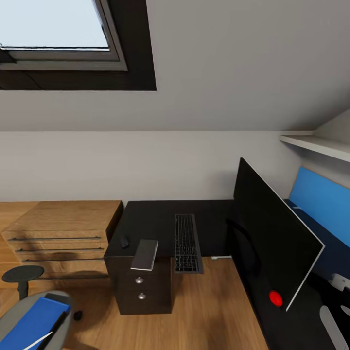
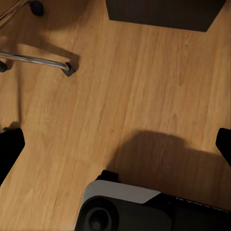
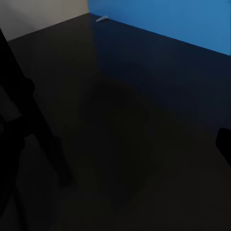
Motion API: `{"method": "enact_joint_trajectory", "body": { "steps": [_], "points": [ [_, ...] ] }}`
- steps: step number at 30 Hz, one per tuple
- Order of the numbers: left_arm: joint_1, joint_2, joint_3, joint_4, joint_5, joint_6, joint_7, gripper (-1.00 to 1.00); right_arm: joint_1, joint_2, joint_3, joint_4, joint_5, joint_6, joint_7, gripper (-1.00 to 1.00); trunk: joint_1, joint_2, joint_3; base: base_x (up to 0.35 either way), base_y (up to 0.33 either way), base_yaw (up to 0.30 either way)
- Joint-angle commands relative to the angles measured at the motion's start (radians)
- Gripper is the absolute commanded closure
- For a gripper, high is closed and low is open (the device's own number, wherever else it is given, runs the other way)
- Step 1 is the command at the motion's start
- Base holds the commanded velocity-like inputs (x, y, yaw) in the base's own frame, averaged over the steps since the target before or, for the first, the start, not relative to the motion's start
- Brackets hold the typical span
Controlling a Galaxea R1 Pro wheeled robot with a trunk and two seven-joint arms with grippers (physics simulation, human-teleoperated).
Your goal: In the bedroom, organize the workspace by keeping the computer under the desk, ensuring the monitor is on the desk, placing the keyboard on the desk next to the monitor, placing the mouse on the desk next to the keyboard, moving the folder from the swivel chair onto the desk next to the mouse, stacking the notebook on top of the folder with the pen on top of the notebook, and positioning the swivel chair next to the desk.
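On the black desk [image 1: 150, 218] the monitor [image 1: 270, 233] stands at the right, with the keyboard [image 1: 187, 243] left of it. Further left lie the mouse [image 1: 125, 241] and the grey notebook [image 1: 145, 253]. At the lower left, the swivel chair [image 1: 12, 316] carries the blue folder [image 1: 31, 323], and the pen [image 1: 41, 339] lies on it. The computer is out of view. My left gripper [image 2: 115, 147] hangs open over the wood floor [image 2: 134, 86], near the chair's chrome base [image 2: 38, 60]. My right gripper [image 3: 115, 144] is open above the dark desk top [image 3: 144, 96], holding nothing.
A light-wood chest [image 1: 63, 233] stands left of the desk, under a sloped ceiling with a skylight [image 1: 53, 24]. A blue panel [image 1: 321, 199] and a white shelf [image 1: 316, 143] line the right wall. The drawer pedestal [image 1: 141, 287] stands by open floor [image 1: 204, 306].
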Motion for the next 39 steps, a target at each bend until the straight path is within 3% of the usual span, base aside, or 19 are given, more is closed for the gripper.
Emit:
{"method": "enact_joint_trajectory", "body": {
  "steps": [1, 15, 19, 24, 39],
  "points": [
    [-0.001, 0.001, -0.009, 0.0, 0.009, -0.004, 0.007, -1.0, -0.001, 0.0, 0.001, -0.001, -0.005, 0.001, -0.003, -1.0, 0.001, -0.002, -0.002, 0.106, 0.0, 0.0],
    [-0.001, 0.0, -0.009, 0.0, 0.01, -0.004, 0.007, -1.0, -0.001, 0.0, 0.008, -0.003, 0.026, 0.0, 0.008, -1.0, 0.001, -0.002, -0.002, 0.019, 0.0, 0.0],
    [-0.001, 0.0, -0.009, 0.0, 0.009, -0.004, 0.007, -1.0, -0.001, 0.001, 0.011, -0.004, 0.05, 0.0, 0.047, -1.0, 0.001, -0.002, -0.002, 0.0, 0.0, 0.0],
    [-0.001, 0.0, -0.008, 0.0, 0.009, -0.004, 0.007, -1.0, -0.001, 0.005, 0.011, -0.008, 0.074, -0.001, 0.147, -1.0, 0.001, -0.002, -0.002, 0.0, 0.0, 0.0],
    [-0.001, 0.0, -0.009, 0.0, 0.01, -0.004, 0.007, -1.0, -0.001, 0.019, 0.01, -0.015, 0.09, -0.001, 0.178, -1.0, 0.001, -0.002, -0.002, 0.0, 0.0, 0.0]
  ]
}}
